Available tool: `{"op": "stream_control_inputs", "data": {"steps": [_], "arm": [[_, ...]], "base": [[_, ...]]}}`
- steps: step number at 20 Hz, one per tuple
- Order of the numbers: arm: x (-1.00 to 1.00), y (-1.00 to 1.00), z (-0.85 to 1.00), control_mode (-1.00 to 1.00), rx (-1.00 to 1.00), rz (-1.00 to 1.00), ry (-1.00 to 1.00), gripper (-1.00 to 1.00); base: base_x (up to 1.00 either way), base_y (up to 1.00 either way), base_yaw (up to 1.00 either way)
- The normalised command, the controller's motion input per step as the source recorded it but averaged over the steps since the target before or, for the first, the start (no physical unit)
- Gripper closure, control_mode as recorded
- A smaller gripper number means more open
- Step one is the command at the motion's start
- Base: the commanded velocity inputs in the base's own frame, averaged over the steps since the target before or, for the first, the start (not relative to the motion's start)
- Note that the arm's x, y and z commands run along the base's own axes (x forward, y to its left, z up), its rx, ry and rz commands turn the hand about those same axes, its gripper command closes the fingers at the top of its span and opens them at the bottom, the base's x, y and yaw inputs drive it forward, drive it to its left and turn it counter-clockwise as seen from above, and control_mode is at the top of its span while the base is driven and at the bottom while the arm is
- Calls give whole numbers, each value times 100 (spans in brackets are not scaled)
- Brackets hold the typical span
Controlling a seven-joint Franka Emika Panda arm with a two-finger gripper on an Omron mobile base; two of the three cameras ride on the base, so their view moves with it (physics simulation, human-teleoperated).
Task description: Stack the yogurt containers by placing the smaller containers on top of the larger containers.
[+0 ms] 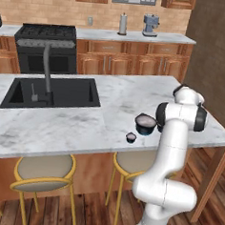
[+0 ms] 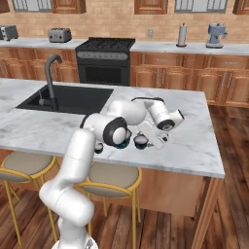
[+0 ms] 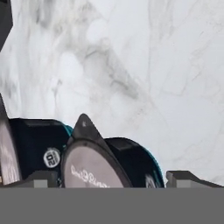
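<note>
Hand view — open gripper (image 3: 116, 179) astride middle-sized tub (image 3: 94, 168).

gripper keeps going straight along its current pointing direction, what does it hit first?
Most likely the middle-sized yogurt tub: it sits between the open gripper fingertips in the hand view. The big tub stands beside it, the marble counter beyond. Depth is unclear.

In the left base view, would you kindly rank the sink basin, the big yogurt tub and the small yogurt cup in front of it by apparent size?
1. Sink basin: by far the largest.
2. Big yogurt tub: clearly wider than the cup beside it.
3. Small yogurt cup: the smallest, though it sits slightly nearer the camera.
</note>
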Motion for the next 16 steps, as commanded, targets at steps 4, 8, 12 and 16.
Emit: {"op": "stream_control_inputs", "data": {"steps": [4, 8, 12, 16], "arm": [[0, 0, -32, -100, -1, 0, 0, -100], [1, 3, -31, -100, -2, 0, 0, 100], [0, 0, -29, -100, 0, 0, 0, 100], [0, 0, -25, -100, 0, 0, 0, 100]], "base": [[0, 0, 0], [0, 0, 0], [0, 0, 0], [0, 0, 0]]}}
